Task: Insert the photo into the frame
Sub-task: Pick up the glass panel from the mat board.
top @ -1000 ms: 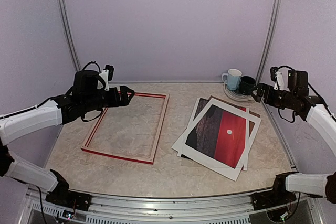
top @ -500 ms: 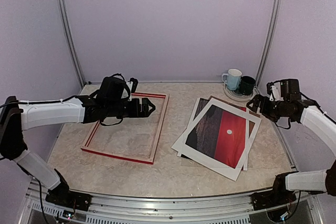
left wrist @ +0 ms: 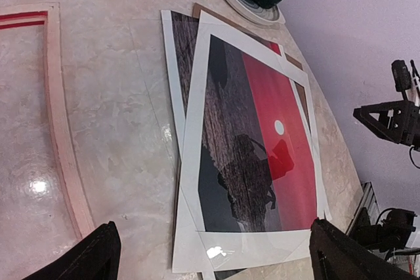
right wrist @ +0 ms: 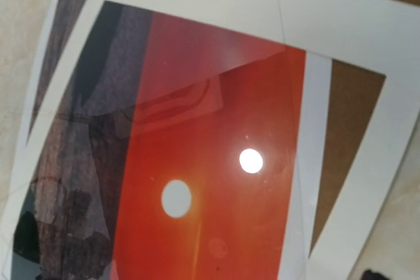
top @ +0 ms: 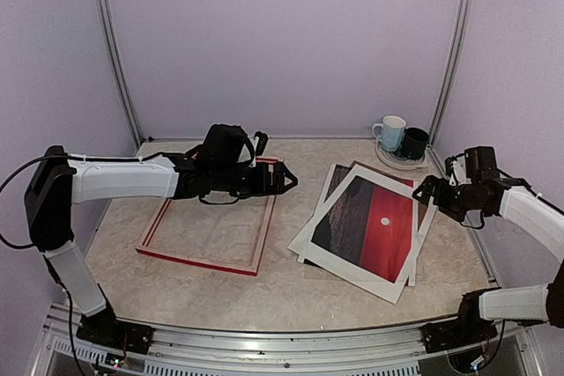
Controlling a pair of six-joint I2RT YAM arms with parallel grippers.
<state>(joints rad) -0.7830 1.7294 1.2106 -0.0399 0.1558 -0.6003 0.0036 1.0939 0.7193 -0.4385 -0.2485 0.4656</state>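
Observation:
The photo (top: 374, 222) lies flat at the right of the table, showing red sky, a white sun and a white border, and it is part of a skewed stack. It fills the right wrist view (right wrist: 197, 181) and the middle and right of the left wrist view (left wrist: 256, 155). The frame (top: 198, 261) lies flat at the left, with red rails and a pale wood inner edge (left wrist: 62, 142). My left gripper (top: 284, 180) hovers open above the frame's far right corner and points toward the photo; its fingers spread wide with nothing between them (left wrist: 216, 257). My right gripper (top: 425, 191) hangs open at the photo's right edge and holds nothing.
A brown backing board (right wrist: 348, 116) sticks out from under the stack at its right side. A light blue mug (top: 390, 133) and a dark mug (top: 414, 142) stand on a plate at the back right corner, just beyond the stack. Walls close in on both sides.
My left arm has swept right from the frame's left end to its right far corner. My right arm has come down and leftward to the photo's right edge. Both grippers stayed open.

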